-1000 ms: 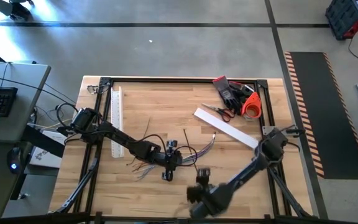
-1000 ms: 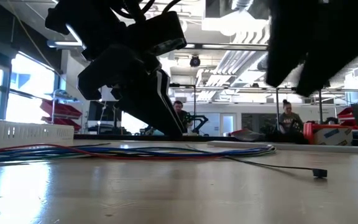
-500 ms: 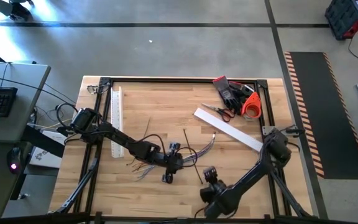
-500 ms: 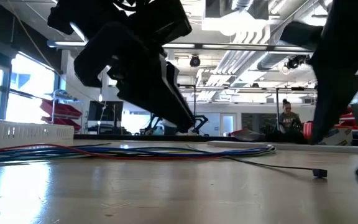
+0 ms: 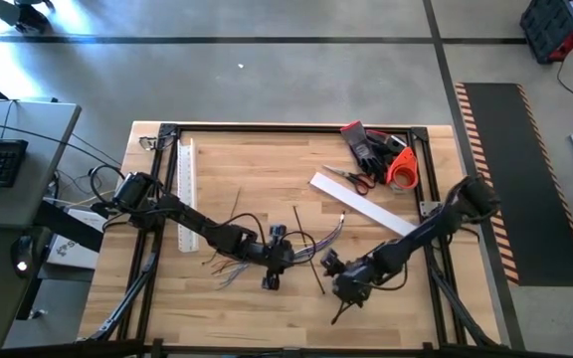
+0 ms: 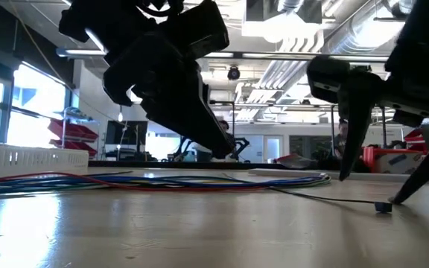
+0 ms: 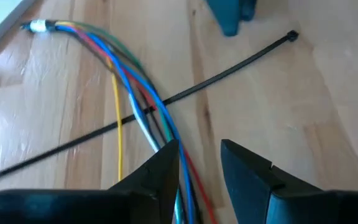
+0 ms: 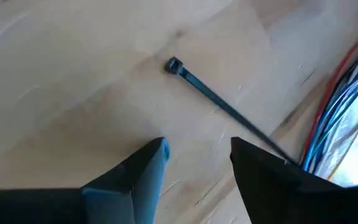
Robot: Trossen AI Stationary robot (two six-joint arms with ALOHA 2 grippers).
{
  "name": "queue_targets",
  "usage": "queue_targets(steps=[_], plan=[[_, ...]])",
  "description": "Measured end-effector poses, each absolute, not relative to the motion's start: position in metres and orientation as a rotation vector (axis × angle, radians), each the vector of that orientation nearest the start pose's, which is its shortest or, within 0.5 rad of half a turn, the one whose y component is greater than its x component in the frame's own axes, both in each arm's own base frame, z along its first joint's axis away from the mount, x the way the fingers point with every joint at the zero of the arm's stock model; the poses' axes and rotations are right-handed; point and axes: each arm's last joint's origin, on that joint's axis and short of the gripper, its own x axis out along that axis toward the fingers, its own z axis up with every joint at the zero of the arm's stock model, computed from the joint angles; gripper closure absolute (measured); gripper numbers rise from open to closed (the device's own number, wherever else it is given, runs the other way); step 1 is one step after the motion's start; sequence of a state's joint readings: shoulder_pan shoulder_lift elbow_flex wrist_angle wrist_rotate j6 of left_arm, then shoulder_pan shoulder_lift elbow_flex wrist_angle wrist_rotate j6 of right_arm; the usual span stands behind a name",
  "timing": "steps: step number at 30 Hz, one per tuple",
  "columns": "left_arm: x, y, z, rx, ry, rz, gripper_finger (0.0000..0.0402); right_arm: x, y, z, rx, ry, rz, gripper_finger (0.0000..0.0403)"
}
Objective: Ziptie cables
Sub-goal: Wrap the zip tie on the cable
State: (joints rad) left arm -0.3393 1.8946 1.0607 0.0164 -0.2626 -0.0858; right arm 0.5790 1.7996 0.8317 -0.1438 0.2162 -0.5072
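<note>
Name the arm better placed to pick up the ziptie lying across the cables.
Right. The right gripper sits open beside the ziptie's free head end, while the left gripper is occupied straddling the cables.

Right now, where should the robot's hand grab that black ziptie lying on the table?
Best near its square head end, which lies bare on the wood. The ziptie is flat and thin, and its other end runs under the cables, so the open right hand should set its fingers either side of the strip.

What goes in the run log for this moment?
left tool: open over cables | right tool: open beside ziptie | nothing tied
</note>
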Motion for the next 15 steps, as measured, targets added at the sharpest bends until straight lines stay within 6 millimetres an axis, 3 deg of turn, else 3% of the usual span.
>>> queue_targets(steps=[8,15], plan=[[0.351,-0.114,0.128,0.125,0.722,0.04,0.0301,0.272,0.172,0.107,-0.913,0.731,0.535,0.0226],[0.344,-0.116,0.123,0.105,0.666,0.078,0.0301,0.289,0.159,0.106,-0.93,0.667,0.486,0.0226]])
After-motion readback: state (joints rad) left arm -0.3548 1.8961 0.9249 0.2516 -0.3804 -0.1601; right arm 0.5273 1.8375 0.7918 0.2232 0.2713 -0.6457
